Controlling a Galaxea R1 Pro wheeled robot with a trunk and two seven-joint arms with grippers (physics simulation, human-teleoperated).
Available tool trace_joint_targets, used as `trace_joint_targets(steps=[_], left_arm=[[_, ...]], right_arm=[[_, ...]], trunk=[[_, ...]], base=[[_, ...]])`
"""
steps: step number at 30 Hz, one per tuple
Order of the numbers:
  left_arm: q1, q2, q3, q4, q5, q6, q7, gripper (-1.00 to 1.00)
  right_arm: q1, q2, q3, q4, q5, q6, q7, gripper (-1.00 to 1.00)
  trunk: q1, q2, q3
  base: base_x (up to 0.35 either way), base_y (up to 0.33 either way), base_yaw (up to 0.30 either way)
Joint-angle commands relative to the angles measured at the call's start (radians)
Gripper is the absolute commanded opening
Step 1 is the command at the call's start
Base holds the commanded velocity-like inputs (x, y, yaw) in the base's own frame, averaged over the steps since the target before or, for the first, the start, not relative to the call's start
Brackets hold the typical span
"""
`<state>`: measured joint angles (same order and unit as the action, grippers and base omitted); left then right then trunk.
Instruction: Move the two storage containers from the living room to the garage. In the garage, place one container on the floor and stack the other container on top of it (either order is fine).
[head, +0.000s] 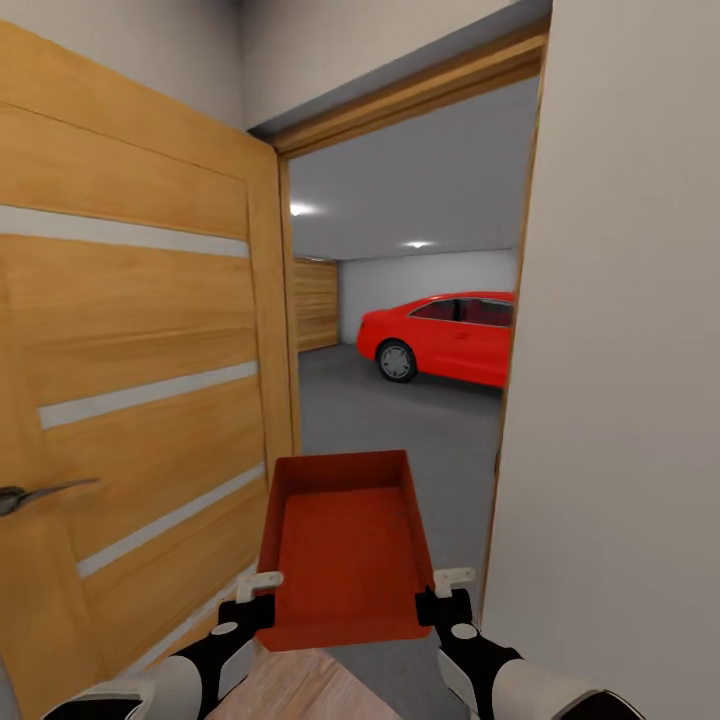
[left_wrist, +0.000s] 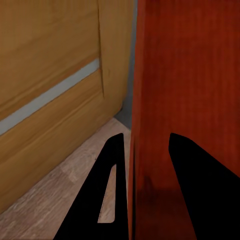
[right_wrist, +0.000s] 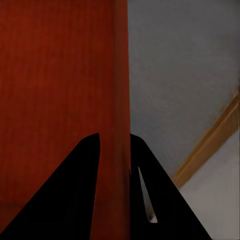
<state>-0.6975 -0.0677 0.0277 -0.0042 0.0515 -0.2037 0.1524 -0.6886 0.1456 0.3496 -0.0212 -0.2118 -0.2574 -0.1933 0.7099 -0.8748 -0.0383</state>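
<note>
Where the door (head: 130, 400) stands open, the container (head: 345, 540) faces a car (head: 445, 337).

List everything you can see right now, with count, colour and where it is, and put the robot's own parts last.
storage container: one, orange-red, open-topped, held in front of the robot at the doorway
door: one, light wood with pale stripes and a metal handle, open at left
door frame: one, wood, around the opening
car: one, red, in the garage beyond
garage floor: dark grey
wall: pale, at right
left gripper: one, black and white, shut on the container's left wall
right gripper: one, black and white, shut on its right wall
</note>
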Motion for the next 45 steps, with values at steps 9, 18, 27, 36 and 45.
trace_joint_targets(steps=[9,18,27,36,45], left_arm=[[0.000,0.000,0.008,0.000,0.018,-0.006,0.004,-1.00],[0.000,0.000,0.008,0.000,0.018,-0.006,0.004,-1.00],[0.000,0.000,0.008,0.000,0.018,-0.006,0.004,-1.00],[0.000,0.000,0.008,0.000,0.018,-0.007,0.004,-1.00],[0.000,0.000,0.008,0.000,0.018,-0.006,0.004,-1.00]], right_arm=[[-0.002,0.005,-0.052,0.000,0.002,0.000,0.015,-1.00],[-0.002,0.005,-0.053,0.000,0.002,0.000,0.015,-1.00],[-0.002,0.005,-0.053,0.000,0.002,0.000,0.015,-1.00],[-0.002,0.004,-0.053,0.000,0.002,0.000,0.015,-1.00],[-0.002,0.005,-0.054,0.000,0.002,0.000,0.015,-1.00]], trunk=[[0.001,-0.001,-0.002],[0.001,-0.001,-0.002],[0.001,-0.001,-0.002],[0.001,-0.001,-0.002],[0.001,-0.001,-0.002]], base=[[0.297,0.195,-0.153],[0.298,0.195,-0.280],[0.297,0.211,-0.212],[0.297,0.220,-0.068],[0.296,0.220,-0.272]])
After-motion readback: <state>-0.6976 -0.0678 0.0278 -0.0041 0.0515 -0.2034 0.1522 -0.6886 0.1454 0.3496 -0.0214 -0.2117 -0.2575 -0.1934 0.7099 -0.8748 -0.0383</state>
